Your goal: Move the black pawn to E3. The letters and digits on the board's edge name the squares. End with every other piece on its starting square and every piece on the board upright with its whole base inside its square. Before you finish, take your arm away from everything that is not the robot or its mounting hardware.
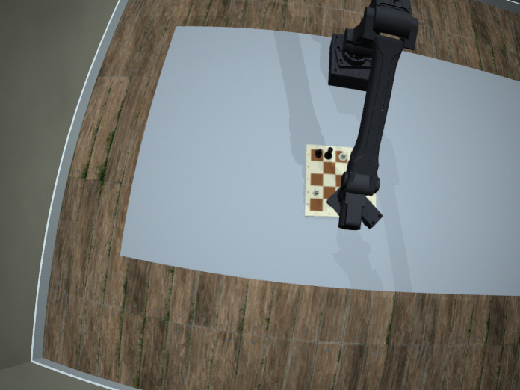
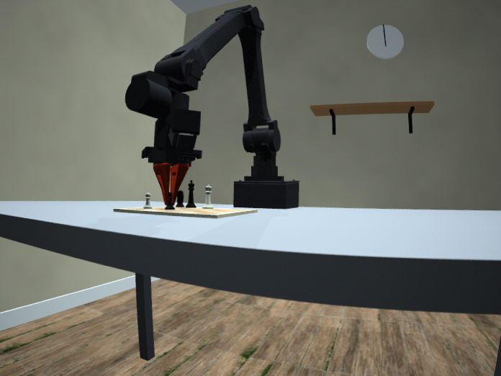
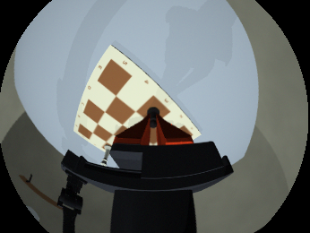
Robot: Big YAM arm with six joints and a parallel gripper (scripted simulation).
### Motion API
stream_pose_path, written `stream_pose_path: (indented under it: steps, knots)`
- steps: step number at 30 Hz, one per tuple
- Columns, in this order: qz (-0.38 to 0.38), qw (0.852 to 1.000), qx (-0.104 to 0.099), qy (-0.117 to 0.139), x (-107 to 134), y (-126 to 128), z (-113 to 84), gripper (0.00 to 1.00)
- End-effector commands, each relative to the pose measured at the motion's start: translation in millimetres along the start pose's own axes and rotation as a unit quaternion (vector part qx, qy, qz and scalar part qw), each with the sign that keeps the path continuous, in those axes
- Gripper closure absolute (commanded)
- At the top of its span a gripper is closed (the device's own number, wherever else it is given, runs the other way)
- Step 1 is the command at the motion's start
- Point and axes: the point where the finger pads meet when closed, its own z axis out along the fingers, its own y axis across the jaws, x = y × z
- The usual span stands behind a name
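Observation:
The black pawn sits between my red fingers, with its base down at the board's surface near the middle of the board's front edge. My gripper points straight down and is shut on the pawn's upper part. In the overhead view the wrist hides the pawn and the fingers. The chessboard lies flat on the grey table.
A white pawn stands on the board's left column. On the far row stand a short black piece, a tall black piece and a tall white piece. The arm's base stands behind the board.

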Motion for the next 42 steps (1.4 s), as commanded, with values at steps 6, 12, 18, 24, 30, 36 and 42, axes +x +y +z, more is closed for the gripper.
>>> stream_pose_path:
  steps: [6,12,18,24,30,36,42]
  knots:
    - [-0.009,1.000,0.018,-0.015,-12.4,-3.3,-19.0,1.00]
    - [-0.009,1.000,0.018,-0.015,-12.4,-3.3,-19.0,1.00]
    - [-0.009,1.000,0.018,-0.015,-12.4,-3.3,-19.0,1.00]
    - [-0.009,1.000,0.019,-0.015,-12.5,-3.4,-18.7,1.00]
    - [-0.009,1.000,0.019,-0.015,-12.3,-3.3,-15.9,1.00]
    - [-0.009,1.000,0.017,-0.014,-13.0,-4.1,-12.3,1.00]
    - [-0.009,1.000,0.014,-0.012,-11.9,-2.7,-10.8,1.00]
